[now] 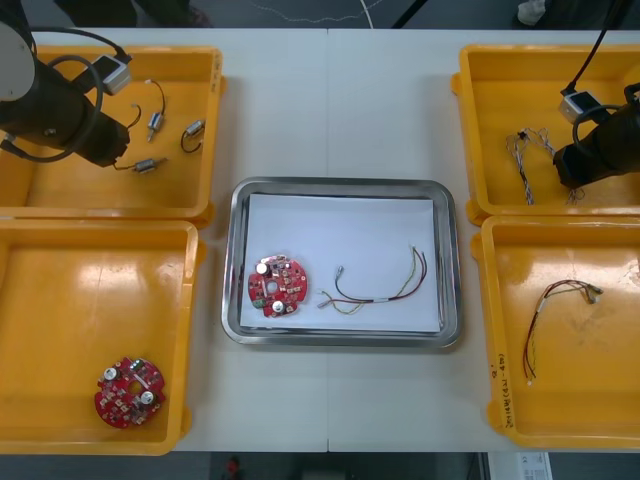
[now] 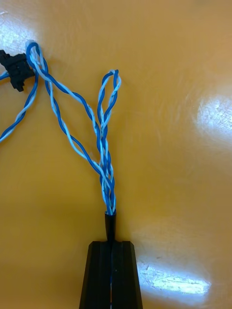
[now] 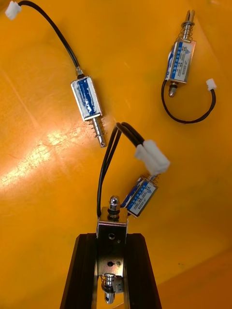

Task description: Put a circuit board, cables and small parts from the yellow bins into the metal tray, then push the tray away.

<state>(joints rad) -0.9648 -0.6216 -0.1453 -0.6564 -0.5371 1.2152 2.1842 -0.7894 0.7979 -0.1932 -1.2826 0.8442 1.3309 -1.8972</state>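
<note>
While a round red circuit board (image 1: 276, 286) and red-and-yellow cable (image 1: 375, 290) are lying in the shiny metal tray (image 1: 340, 183), your left hand (image 3: 111, 237) is clamping a small metal part (image 3: 112, 224), your right hand (image 2: 111, 244) a twisted blue-and-white cable (image 2: 104, 159).

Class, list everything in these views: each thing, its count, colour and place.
metal tray: one, shiny rim, white inside, centre.
yellow bins: four, two at each side of the tray.
circuit boards: two, red, one in the tray, one in a left bin.
red and yellow cables: two, one in the tray, one in a right bin.
blue and white cables: two twisted bunches, other right bin.
small metal parts: four, silver and blue, other left bin, one held.
left gripper: black fingers, shut on a small metal part.
right gripper: black fingers, shut on a blue and white cable.
</note>
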